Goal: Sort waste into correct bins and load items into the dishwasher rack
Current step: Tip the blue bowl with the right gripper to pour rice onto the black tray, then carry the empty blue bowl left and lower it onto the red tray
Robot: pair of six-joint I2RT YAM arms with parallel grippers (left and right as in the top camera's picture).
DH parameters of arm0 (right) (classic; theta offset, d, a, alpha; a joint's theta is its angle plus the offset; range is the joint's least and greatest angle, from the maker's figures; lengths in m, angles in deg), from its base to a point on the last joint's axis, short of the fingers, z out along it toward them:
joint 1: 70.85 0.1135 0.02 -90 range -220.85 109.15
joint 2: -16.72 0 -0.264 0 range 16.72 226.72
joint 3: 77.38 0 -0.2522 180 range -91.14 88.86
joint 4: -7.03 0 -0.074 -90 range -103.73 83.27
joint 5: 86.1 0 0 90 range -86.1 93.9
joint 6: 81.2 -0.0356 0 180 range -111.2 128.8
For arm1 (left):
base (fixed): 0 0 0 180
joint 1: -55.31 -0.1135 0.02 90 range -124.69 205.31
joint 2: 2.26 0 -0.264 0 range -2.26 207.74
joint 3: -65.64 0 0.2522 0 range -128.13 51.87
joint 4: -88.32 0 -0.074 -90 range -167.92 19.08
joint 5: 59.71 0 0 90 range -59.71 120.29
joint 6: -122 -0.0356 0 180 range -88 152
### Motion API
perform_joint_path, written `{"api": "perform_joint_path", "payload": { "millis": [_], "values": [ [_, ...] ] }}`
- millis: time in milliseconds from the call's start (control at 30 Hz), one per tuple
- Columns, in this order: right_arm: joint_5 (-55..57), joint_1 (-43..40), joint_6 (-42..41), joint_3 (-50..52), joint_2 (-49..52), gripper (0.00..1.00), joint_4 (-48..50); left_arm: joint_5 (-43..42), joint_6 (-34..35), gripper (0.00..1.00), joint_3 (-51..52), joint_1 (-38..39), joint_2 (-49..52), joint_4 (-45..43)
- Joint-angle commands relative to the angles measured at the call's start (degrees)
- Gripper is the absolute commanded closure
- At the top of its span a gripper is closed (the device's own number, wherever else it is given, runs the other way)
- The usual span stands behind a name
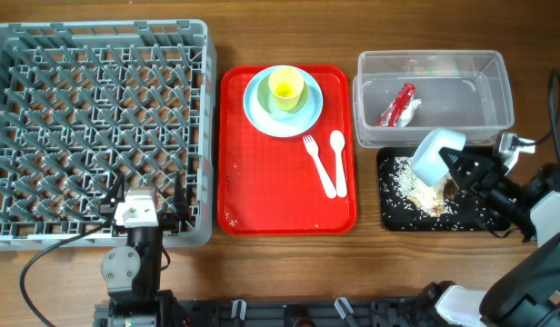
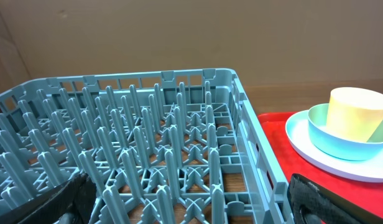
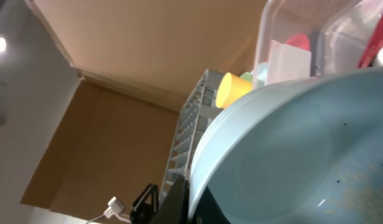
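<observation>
The dishwasher rack (image 1: pixel 98 127) holds nothing yet. The left claw (image 1: pixel 144 204) is spread wide at its near wall and grips nothing. On the red tray (image 1: pixel 262 195) sit 3 stacked dishes, plate (image 2: pixel 309 155), bowl (image 2: pixel 331 140) and cup (image 2: pixel 356 112), with the fork (image 1: pixel 315 159) and spoon (image 1: pixel 338 154) beside them. The clear tub (image 1: pixel 498 91) contains the red wrapper (image 1: pixel 395 104). The right claw (image 1: pixel 455 166), clamped on the small white bowl (image 1: pixel 437 154), tips it over the black tray (image 1: pixel 394 213) and its rice scraps (image 1: pixel 416 186). The emptying seems nearly finished; next the bowl probably needs carrying to the rack.
</observation>
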Motion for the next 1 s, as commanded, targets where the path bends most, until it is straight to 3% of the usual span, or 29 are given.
{"api": "perform_joint_path", "payload": {
  "millis": [0,367,667,967],
  "values": [
    [-3.19,-0.17,0.92,0.11,-1.05,0.96,0.17,0.35,-0.70,0.00,0.39,0.26,-0.37,0.04],
    [-4.37,-0.17,-9.55,0.11,-1.05,0.96,1.66,0.35,-0.70,0.00,0.39,0.26,-0.37,0.04],
    [-2.56,-0.17,-10.32,0.11,-1.05,0.96,3.48,0.35,-0.70,0.00,0.39,0.26,-0.37,0.04],
    [-4.33,-0.17,-18.08,0.09,-1.05,0.96,5.90,0.35,-0.68,0.00,0.39,0.26,-0.37,0.04]
  ]
}}
